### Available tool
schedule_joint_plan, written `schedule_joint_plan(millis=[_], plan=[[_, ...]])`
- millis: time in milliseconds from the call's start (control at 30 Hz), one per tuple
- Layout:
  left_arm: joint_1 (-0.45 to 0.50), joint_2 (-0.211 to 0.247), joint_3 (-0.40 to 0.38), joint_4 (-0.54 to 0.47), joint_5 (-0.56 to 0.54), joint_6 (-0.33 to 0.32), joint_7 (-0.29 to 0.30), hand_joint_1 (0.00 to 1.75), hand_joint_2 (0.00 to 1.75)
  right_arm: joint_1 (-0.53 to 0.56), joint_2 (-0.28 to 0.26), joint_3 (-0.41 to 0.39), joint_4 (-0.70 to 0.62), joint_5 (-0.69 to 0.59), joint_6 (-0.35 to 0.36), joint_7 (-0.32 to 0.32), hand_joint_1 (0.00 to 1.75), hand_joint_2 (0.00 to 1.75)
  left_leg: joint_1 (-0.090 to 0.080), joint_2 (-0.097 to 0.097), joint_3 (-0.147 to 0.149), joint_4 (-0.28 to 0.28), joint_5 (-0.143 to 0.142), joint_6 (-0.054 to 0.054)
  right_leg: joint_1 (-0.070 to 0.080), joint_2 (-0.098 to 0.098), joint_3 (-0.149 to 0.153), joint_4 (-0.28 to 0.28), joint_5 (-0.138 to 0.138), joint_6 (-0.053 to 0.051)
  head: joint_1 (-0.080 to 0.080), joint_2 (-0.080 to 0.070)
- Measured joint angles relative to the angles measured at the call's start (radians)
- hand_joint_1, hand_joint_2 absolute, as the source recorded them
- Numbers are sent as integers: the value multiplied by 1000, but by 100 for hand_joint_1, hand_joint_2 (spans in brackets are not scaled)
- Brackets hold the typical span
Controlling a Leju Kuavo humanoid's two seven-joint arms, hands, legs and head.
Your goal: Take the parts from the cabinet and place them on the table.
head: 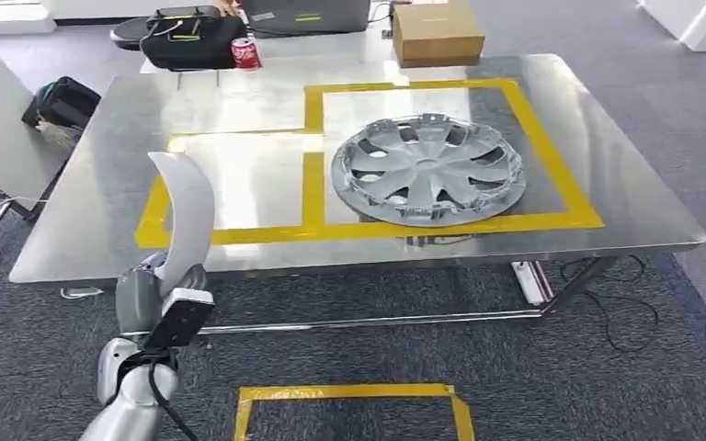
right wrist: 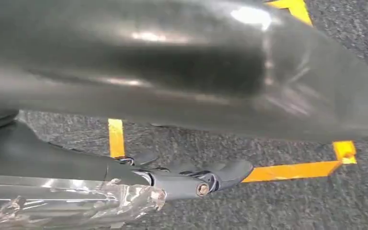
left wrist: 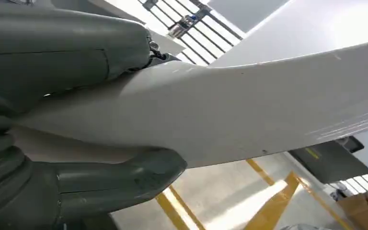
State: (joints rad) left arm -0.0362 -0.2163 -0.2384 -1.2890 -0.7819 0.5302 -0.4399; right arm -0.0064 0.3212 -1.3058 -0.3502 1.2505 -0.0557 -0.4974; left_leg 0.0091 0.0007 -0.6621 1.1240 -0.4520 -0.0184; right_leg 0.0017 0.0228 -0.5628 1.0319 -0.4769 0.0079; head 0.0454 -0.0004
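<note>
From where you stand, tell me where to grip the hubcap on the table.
Probably take the hubcap by its near rim, coming from the table's front edge. It lies flat inside the right taped box, so only the thin edge offers purchase. The left hand already holds a white curved panel.

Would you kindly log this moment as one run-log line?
left hand: holds white curved panel at table front edge | right hand: hangs over carpet, empty | hubcap: lying in right taped box

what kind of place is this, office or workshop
Probably an office floor used as a robot test area: grey carpet, a steel table marked with yellow tape, a hubcap on it, and cardboard box behind.
</note>
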Motion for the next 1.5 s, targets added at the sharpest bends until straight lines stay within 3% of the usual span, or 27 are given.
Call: schedule_joint_plan(millis=[33,67,100,133,233,267,367,400,433,533,567,600,700,767,867,900,967,1033,1067,1133,1167,1200,1233,1267,1367,1400,1500], plan=[[-8,0,2,4,-7,2,4,175,175,0,0,0,0,5,-1,0,0,0,-4,0,25,-74,52,8,0,1,4,-1,-6,3,0,0],[-19,0,5,11,-17,5,9,175,175,-3,0,0,3,9,-2,0,0,0,-8,0,32,-97,20,12,5,2,8,4,-10,9,2,0],[-30,0,6,18,-25,5,16,175,175,-5,0,0,3,12,-3,-1,0,0,-8,-2,34,-104,8,10,5,3,1,3,-13,14,-2,0],[-34,-2,8,24,-33,5,19,175,175,-4,0,0,3,16,-3,-1,0,0,-9,-2,33,-106,28,11,4,2,1,0,-16,21,1,0],[-63,-5,13,42,-59,5,41,175,175,-7,-3,-1,5,27,-4,-5,0,0,1,-2,51,-119,31,25,6,-3,5,2,-28,39,0,0],[-76,-5,15,47,-66,7,46,175,175,-9,-3,-1,6,27,-4,-6,0,0,3,-2,55,-119,27,31,5,-9,-13,42,-52,45,10,0],[-102,-5,20,74,-87,10,66,175,175,-10,-5,-1,10,37,-5,-6,0,0,2,-1,60,-119,19,38,-2,-14,-144,268,-139,57,13,0],[-108,-5,22,88,-92,12,74,175,175,-9,-5,-1,11,40,-6,-6,0,0,2,-2,63,-119,16,38,-3,-14,-169,296,-134,60,12,0],[-113,-5,25,101,-98,15,80,175,175,-9,-6,-1,13,43,-8,-6,0,0,3,-2,68,-119,12,36,-4,-14,-169,273,-102,62,12,0],[-135,-5,32,130,-113,24,96,175,175,-10,-7,-1,15,49,-14,-3,0,0,7,-3,92,-119,-4,24,-8,-18,-70,39,42,63,13,0],[-146,-5,35,140,-120,28,105,175,175,-12,-7,-1,18,54,-16,2,0,0,0,-4,94,-117,-9,16,-6,-20,-49,4,35,63,14,0],[-158,-4,38,151,-128,33,112,175,175,-13,-7,-1,20,57,-20,5,0,0,-1,-6,92,-114,-10,11,-7,-15,-44,-2,37,47,11,0],[-179,-3,47,174,-144,36,128,175,175,-11,-8,-1,23,62,-22,11,0,0,2,-5,96,-124,-9,-2,-3,-12,-46,-3,36,26,11,0],[-195,-3,53,189,-165,44,141,175,175,-13,-8,-2,24,64,-24,12,0,0,2,-4,83,-87,-37,-13,-10,-12,-36,-10,34,13,2,0],[-228,0,62,237,-197,46,174,175,175,-16,-11,-1,30,77,-24,15,0,0,2,-4,-46,148,-130,-19,-9,-14,-34,-10,29,4,0,0],[-234,1,69,257,-204,46,184,175,175,-16,-13,-1,33,79,-24,18,0,0,2,-4,-74,186,-132,-19,-9,-13,-33,-10,28,2,-2,0],[-253,2,80,287,-223,47,202,175,175,-16,-14,-2,35,81,-24,18,0,0,2,-4,-63,133,-67,-15,-9,-9,-27,-10,24,3,-2,0],[-288,3,84,318,-239,47,220,175,175,-19,-14,-2,39,86,-24,18,0,0,2,-4,11,-36,33,-10,-9,-7,-16,-10,18,11,-1,0],[-306,5,88,335,-247,48,229,175,175,-20,-15,-1,39,88,-26,18,0,0,2,-4,35,-94,44,-8,-5,-8,-17,-9,14,17,-1,0],[-335,5,94,367,-265,52,242,175,175,-24,-18,-1,42,95,-26,16,0,0,4,-6,44,-120,38,-5,0,-6,-22,-5,12,23,3,0],[-343,7,99,378,-268,53,246,175,175,-23,-21,-1,43,97,-25,14,0,0,2,-6,44,-120,38,-8,1,-6,-22,-8,16,10,-2,0],[-353,9,103,391,-273,53,250,175,175,-23,-23,-1,46,99,-25,14,0,0,1,-7,43,-120,39,-7,1,-6,-20,-10,16,6,1,0],[-363,11,105,402,-275,53,253,175,175,-23,-25,-1,48,99,-25,14,0,0,-5,-8,43,-116,34,1,-1,-7,-14,-21,19,11,0,0],[-372,13,108,414,-280,53,259,175,175,-24,-26,-1,52,100,-25,14,0,0,-6,-9,43,-116,32,12,-4,-10,-9,-28,20,32,0,0],[-397,18,116,435,-293,55,269,175,175,-26,-29,0,58,104,-27,16,0,0,4,-8,52,-128,34,29,-5,-11,-14,-22,12,52,0,0],[-405,20,120,440,-298,57,269,175,175,-26,-30,0,59,105,-27,17,0,0,5,-7,55,-128,32,35,-4,-14,-32,17,-12,54,5,0],[-412,24,127,461,-307,58,279,175,175,-25,-33,0,63,108,-29,22,0,0,3,-7,56,-128,30,39,-7,-15,-162,266,-112,60,5,0]])
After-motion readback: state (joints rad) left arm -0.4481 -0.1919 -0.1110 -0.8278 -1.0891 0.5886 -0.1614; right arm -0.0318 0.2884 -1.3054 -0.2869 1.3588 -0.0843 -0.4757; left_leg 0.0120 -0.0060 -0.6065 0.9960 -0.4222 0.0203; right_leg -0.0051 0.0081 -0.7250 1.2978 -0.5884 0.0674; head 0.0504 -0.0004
